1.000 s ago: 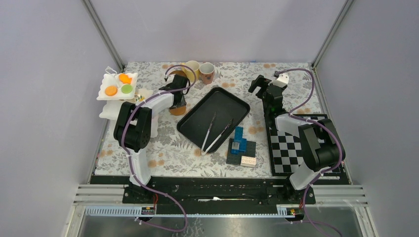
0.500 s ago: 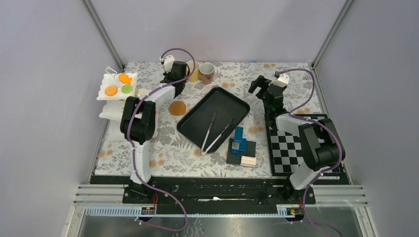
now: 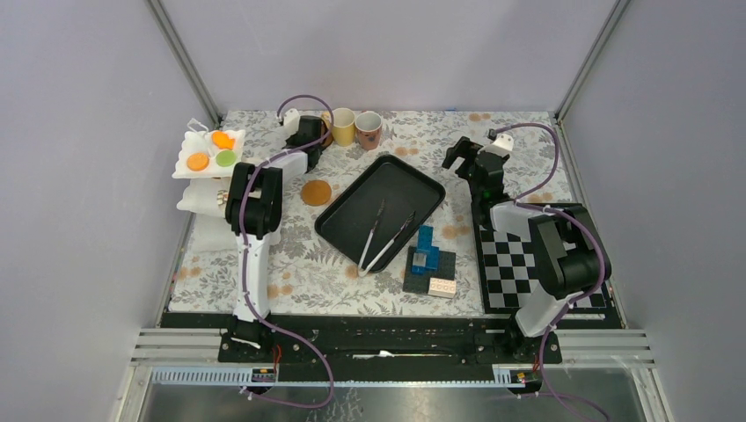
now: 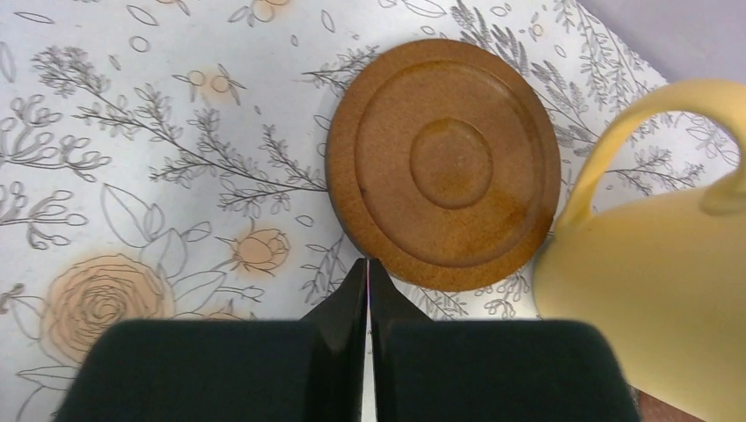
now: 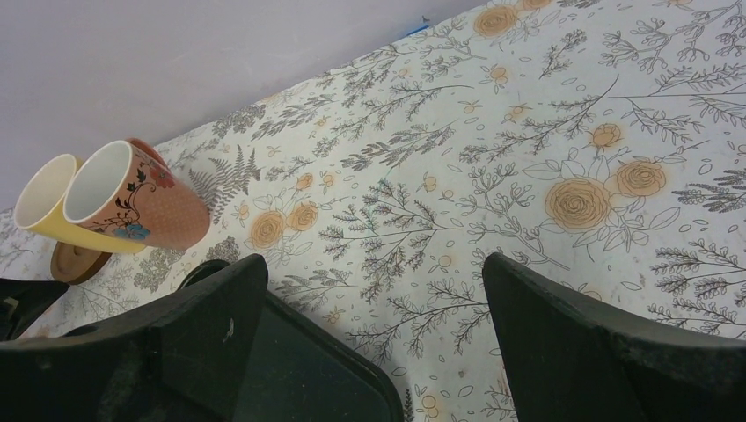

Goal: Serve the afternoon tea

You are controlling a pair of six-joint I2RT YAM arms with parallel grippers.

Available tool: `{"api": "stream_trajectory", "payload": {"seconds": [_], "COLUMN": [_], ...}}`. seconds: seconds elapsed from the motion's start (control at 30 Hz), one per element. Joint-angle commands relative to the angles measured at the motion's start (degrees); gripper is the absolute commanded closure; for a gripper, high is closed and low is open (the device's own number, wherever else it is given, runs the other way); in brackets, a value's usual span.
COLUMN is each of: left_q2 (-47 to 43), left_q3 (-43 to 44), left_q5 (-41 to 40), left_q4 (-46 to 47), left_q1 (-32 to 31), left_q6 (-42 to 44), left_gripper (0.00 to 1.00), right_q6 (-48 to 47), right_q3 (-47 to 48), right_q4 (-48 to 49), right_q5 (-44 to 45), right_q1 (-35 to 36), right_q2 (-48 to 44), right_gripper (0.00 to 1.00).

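The left pincer [image 4: 368,264] is shut on nothing — the brown coaster [image 4: 444,163] lies flat on the table [image 4: 132,132] just ahead of its tips, the yellow mug [image 4: 651,290] to its right. Best to open up first, then pinch the near rim — clear of the mug. The right pincer [image 5: 374,294] hangs open.

Left gripper [image 3: 315,136] far back, just beside yellow mug [image 3: 342,126]; pinkish mug [image 3: 369,129] next on right. Brown coaster [image 3: 316,192] flat on cloth, left of black tray [image 3: 400,189]. Tongs [image 3: 383,233] on tray. Brick stack [image 3: 429,262] near tray.
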Motion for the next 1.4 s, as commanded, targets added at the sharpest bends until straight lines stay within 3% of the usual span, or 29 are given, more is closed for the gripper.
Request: {"api": "stream_trajectory", "payload": {"seconds": [0.0, 0.17, 0.33, 0.57, 0.77, 1.07, 1.37], "left_q2": [0.12, -1.27, -4.78, -3.14, -6.35, 1.87, 4.52], "left_q3": [2.74, 1.54, -4.19, -1.87, -6.74, 4.79, 7.89], "left_q5": [2.53, 2.67, 2.17, 3.37, 1.72, 1.61, 4.23], "left_q4": [4.88, 5.09, 12.25, 12.1, 17.1, 10.02, 2.19], "left_q1": [-0.22, -0.26, -0.27, -0.18, -0.14, 0.57, 1.5], "left_q6": [-0.62, -0.28, 1.53, 2.41, 3.08, 0.64, -5.27], "left_gripper": [1.0, 1.0, 1.0, 1.0, 1.0, 1.0, 1.0], "right_q6": [0.95, 1.3, 1.61, 1.76, 2.23, 3.42, 4.5], "right_q3": [3.0, 3.36, 3.61, 3.75, 3.9, 3.45, 3.39], "right_q4": [1.03, 0.71, 0.53, 0.49, -0.62, -0.76, -1.19], "right_q5": [-0.8, -1.28, -1.62, -1.82, -1.61, -1.97, -3.41], "right_q1": [-0.48, -0.57, -0.71, -1.13, -1.69, -2.41, -3.02], "right_q2": [1.04, 1.62, 1.99, 2.33, 2.31, 2.0, 1.77], "right_gripper": [0.01, 0.0, 0.0, 0.0, 0.0, 0.0, 0.0]}}
